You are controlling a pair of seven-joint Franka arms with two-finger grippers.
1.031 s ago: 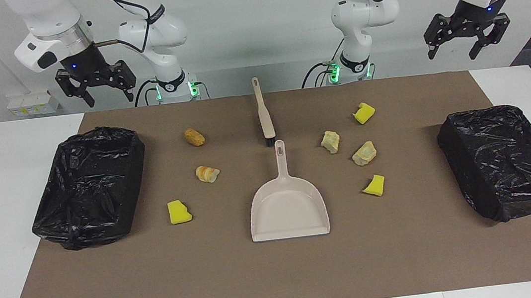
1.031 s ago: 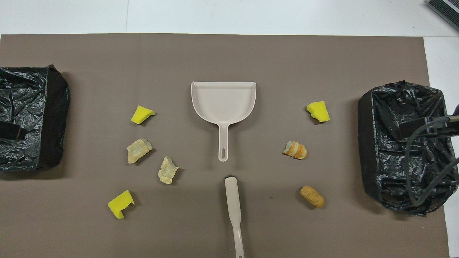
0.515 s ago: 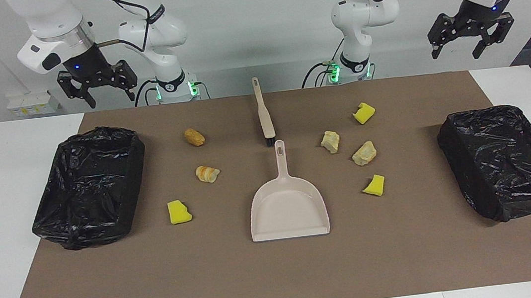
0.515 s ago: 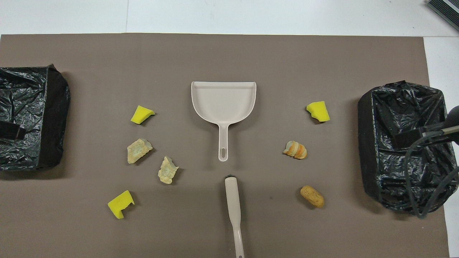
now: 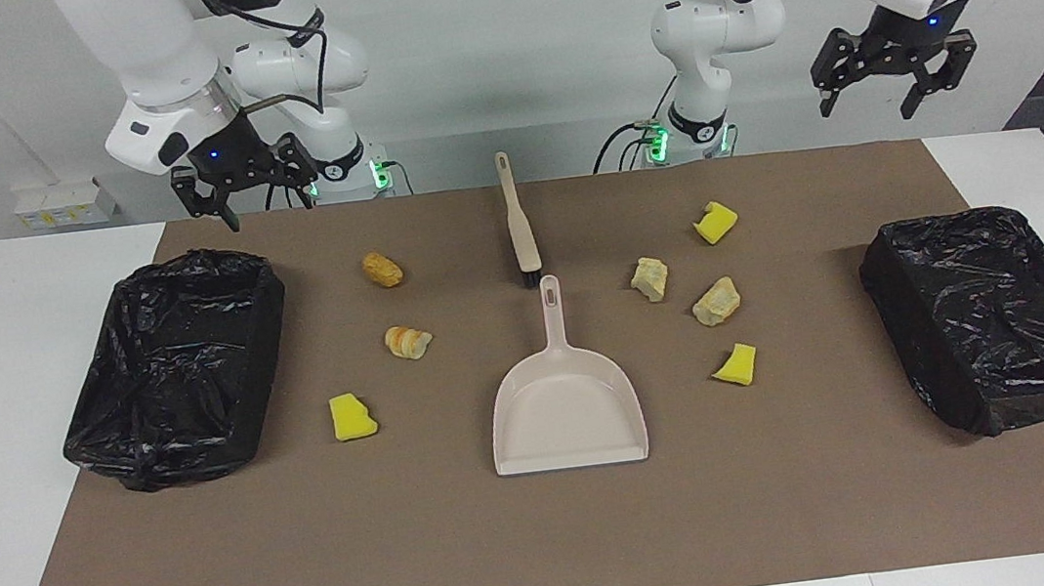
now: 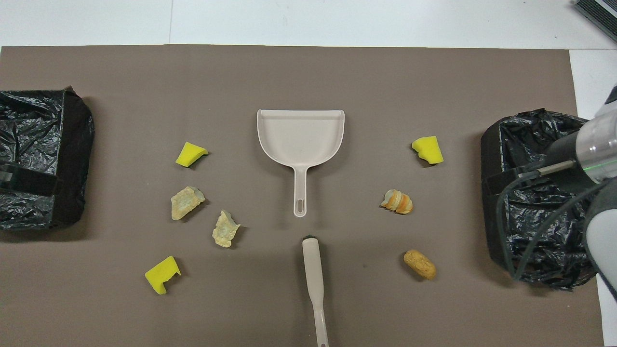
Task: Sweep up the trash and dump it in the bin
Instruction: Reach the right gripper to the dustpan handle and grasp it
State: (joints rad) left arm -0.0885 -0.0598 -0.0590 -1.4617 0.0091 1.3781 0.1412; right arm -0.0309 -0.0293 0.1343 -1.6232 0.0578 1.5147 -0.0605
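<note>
Seven scraps of trash lie on the brown mat. A brown roll (image 5: 382,270), a sliced piece (image 5: 408,342) and a yellow sponge chunk (image 5: 352,417) lie toward the right arm's end. Two yellow chunks (image 5: 715,222) (image 5: 737,365) and two tan lumps (image 5: 649,278) (image 5: 716,301) lie toward the left arm's end. Between them lie a beige dustpan (image 5: 567,416) and a beige hand brush (image 5: 521,224). My right gripper (image 5: 261,200) is open and empty, in the air over the black bin at the right arm's end. My left gripper (image 5: 867,108) is open and empty, high over the left arm's end.
A black bag-lined bin (image 5: 264,313) stands at the right arm's end, and a second one (image 5: 920,336) at the left arm's end. The right arm (image 6: 588,149) covers part of its bin in the overhead view. White table borders the mat.
My right gripper has moved lower and toward the table's middle. My left gripper has shifted a little toward the middle. The trash, dustpan and brush have not moved.
</note>
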